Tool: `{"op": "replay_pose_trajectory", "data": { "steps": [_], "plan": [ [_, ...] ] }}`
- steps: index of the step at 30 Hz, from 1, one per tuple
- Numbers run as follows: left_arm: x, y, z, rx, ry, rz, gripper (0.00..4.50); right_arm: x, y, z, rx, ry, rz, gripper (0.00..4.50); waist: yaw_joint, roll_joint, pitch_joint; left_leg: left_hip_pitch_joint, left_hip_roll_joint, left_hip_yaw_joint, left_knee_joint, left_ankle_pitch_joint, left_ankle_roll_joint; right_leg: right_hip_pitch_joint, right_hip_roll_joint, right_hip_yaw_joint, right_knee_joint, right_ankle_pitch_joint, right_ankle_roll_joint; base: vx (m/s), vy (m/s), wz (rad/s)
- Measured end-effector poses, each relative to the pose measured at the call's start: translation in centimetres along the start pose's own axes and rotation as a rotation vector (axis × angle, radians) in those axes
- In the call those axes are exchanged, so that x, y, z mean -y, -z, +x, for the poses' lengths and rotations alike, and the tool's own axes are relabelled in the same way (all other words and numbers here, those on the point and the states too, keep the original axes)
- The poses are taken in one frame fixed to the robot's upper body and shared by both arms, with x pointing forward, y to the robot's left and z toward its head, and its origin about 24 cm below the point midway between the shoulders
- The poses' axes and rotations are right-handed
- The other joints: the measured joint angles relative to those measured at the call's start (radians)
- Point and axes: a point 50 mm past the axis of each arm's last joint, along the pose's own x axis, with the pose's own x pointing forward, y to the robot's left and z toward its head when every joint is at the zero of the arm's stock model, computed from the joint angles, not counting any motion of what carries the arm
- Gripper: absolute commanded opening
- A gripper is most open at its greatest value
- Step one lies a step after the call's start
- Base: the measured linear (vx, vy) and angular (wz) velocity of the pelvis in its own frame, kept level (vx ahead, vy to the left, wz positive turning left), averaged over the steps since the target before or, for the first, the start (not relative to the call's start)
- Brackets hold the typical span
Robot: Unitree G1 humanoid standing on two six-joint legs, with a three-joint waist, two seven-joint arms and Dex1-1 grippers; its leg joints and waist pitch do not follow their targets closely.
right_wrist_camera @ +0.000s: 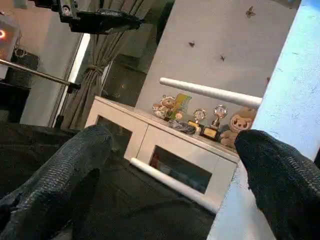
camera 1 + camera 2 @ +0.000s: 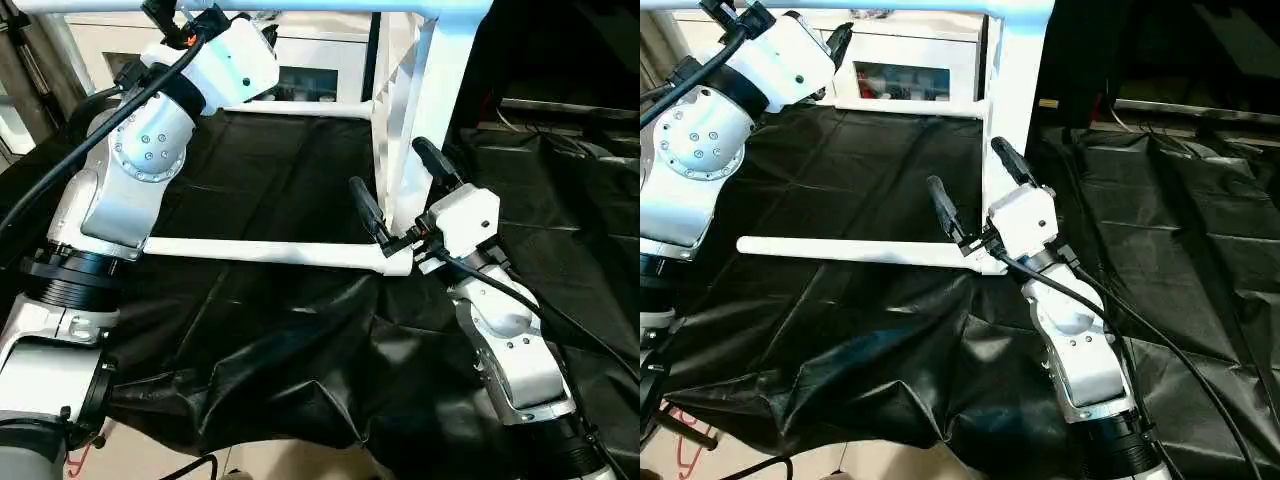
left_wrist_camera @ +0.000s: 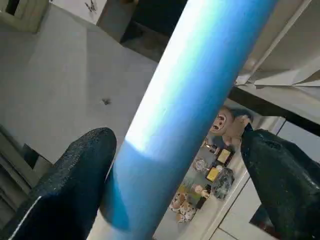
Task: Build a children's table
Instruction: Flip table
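Tabletop (image 2: 415,110) stands on edge on black sheet (image 2: 250,350), legs already fitted – one leg (image 2: 270,251) juts level toward left arm.
Left gripper (image 3: 175,165) raised at top leg (image 3: 200,90), jaws wide, straddling tube, not clamped.
Right gripper (image 2: 970,195) wide open beside tabletop edge, empty.
Step, likely: reposition or turn table – next, close on leg and steady tabletop.

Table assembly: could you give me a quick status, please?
Left gripper open around top leg. Right gripper open beside tabletop. Nothing in the way.
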Motion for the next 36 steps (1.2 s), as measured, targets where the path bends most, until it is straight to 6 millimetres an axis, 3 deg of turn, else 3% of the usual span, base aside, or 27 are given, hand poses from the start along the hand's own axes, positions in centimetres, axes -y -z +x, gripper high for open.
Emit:
{"op": "replay_pose_trajectory", "data": {
  "steps": [9, 12, 16, 20, 29, 36],
  "plan": [
    [0.0, 0.0, 0.0, 0.000, 0.000, 0.000, 4.50, 0.0, 0.0, 0.0, 0.000, 0.000, 0.000, 4.46, 0.000, 0.000, 0.000, -0.001, 0.000, 0.000, 0.000, 0.000, 0.000, 0.000, 0.000, 0.000, 0.000, 0.000, 0.000, 0.000, 0.000, 0.00],
    [0.0, 0.3, 0.2, 0.001, -0.005, 0.005, 4.22, -0.2, 0.0, 0.0, 0.005, -0.034, 0.005, 4.50, 0.001, 0.001, 0.000, -0.003, 0.000, 0.000, 0.000, 0.000, 0.000, 0.000, 0.000, 0.000, 0.000, 0.000, 0.000, 0.000, 0.000, 0.00],
    [-1.3, 1.9, 0.8, -0.045, -0.028, -0.010, 3.88, -2.6, 0.2, 0.4, 0.009, -0.218, 0.073, 4.50, -0.003, 0.001, 0.000, -0.003, 0.000, -0.001, -0.001, 0.000, 0.000, 0.000, 0.000, -0.001, 0.000, -0.001, 0.002, 0.000, 0.000, 0.00],
    [-1.3, 1.9, 0.7, -0.044, -0.029, -0.022, 3.47, -2.7, 0.2, 0.4, 0.009, -0.237, 0.086, 4.50, 0.007, 0.000, 0.000, -0.006, 0.000, -0.001, 0.000, 0.000, 0.000, -0.001, 0.000, -0.001, -0.001, 0.001, -0.001, 0.000, 0.000, 0.00],
    [-1.5, 2.1, 0.5, -0.036, -0.032, -0.008, 3.47, -2.8, 0.2, 0.4, 0.013, -0.260, 0.092, 4.50, 0.018, 0.000, 0.000, -0.006, 0.000, -0.001, 0.000, 0.000, 0.000, -0.001, 0.000, -0.001, -0.001, 0.001, -0.001, 0.000, 0.000, 0.00],
    [-2.2, 4.0, -0.9, -0.112, -0.054, 0.023, 3.47, -2.8, 0.3, 0.3, 0.012, -0.275, 0.102, 4.50, 0.020, 0.000, 0.000, -0.006, 0.000, -0.001, 0.000, 0.000, 0.000, -0.001, 0.000, -0.001, -0.001, 0.001, -0.001, 0.000, 0.000, 0.00]
  ]
}}
